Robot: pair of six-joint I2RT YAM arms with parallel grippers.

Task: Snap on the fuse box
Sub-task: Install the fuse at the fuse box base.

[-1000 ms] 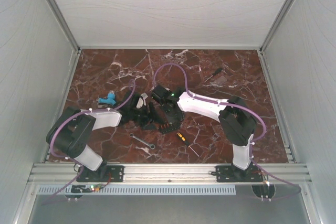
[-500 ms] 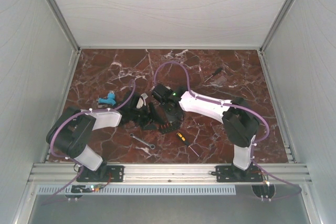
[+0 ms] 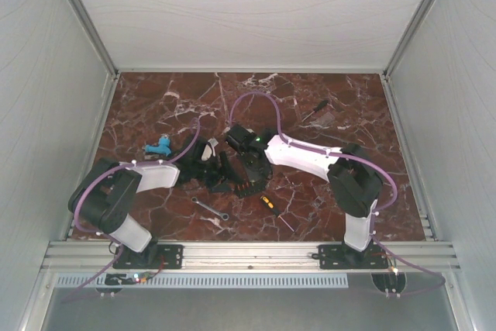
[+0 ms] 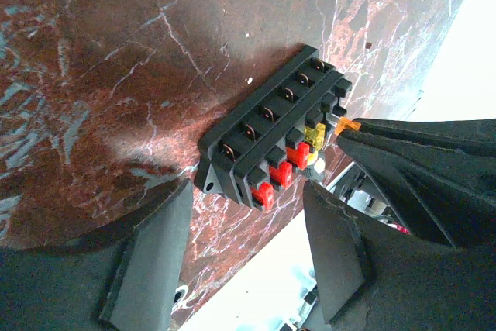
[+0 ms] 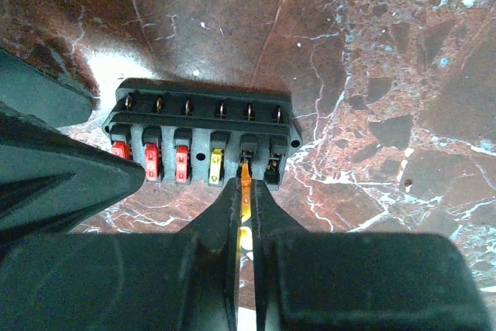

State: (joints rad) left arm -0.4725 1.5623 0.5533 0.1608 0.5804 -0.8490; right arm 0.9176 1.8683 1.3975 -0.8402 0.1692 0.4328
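Fuse box [image 5: 198,114] flat on table [image 5: 387,75], between arms. Right jaws pinched on orange fuse [image 5: 245,180], its tip at fifth slot; four filled. Left jaws spread, flanking box end, contact unclear. Plan: keep fuse square to slot, press straight down, brace box against sliding.

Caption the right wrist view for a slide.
Right pincer pinches an orange fuse at an empty fuse box slot.

Black fuse box [image 5: 198,125], slots exposed, flat on the marble table [image 5: 387,75].
Row of six slots: three red fuses, one yellow, an orange fuse [image 5: 245,180] upright at the fifth.
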